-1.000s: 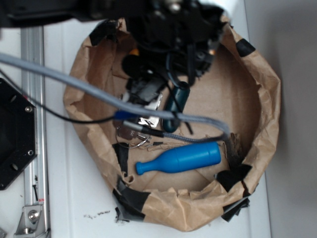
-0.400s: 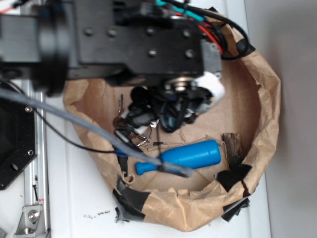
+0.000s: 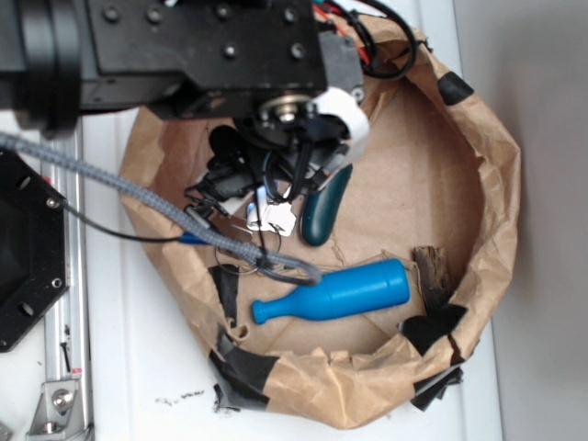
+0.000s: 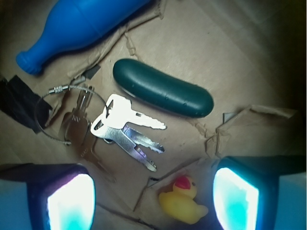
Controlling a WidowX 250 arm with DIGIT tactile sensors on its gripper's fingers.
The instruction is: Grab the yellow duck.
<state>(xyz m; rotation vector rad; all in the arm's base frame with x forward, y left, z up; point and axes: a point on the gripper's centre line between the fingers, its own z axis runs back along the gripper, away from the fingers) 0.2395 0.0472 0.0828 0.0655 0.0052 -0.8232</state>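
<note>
In the wrist view the small yellow duck [image 4: 184, 202] with a red-orange beak lies on the brown paper between my fingertips, nearer the right finger [image 4: 236, 201] than the left finger [image 4: 71, 203]. My gripper [image 4: 153, 203] is open and holds nothing. In the exterior view the arm and gripper [image 3: 276, 170] hang over the back left of the paper bowl [image 3: 501, 184] and hide the duck.
A bunch of silver keys [image 4: 125, 130] on a wire ring lies just ahead of the jaws, also seen in the exterior view [image 3: 271, 217]. A dark green pickle-shaped toy [image 4: 163, 94] [image 3: 323, 208] and a blue pin [image 4: 76, 26] [image 3: 335, 292] lie beyond. Grey cable [image 3: 138, 188] crosses the bowl's left.
The gripper has come down and turned over the bowl's back left; the green toy and keys, partly covered 0.4 s ago, show again. The blue pin has not moved.
</note>
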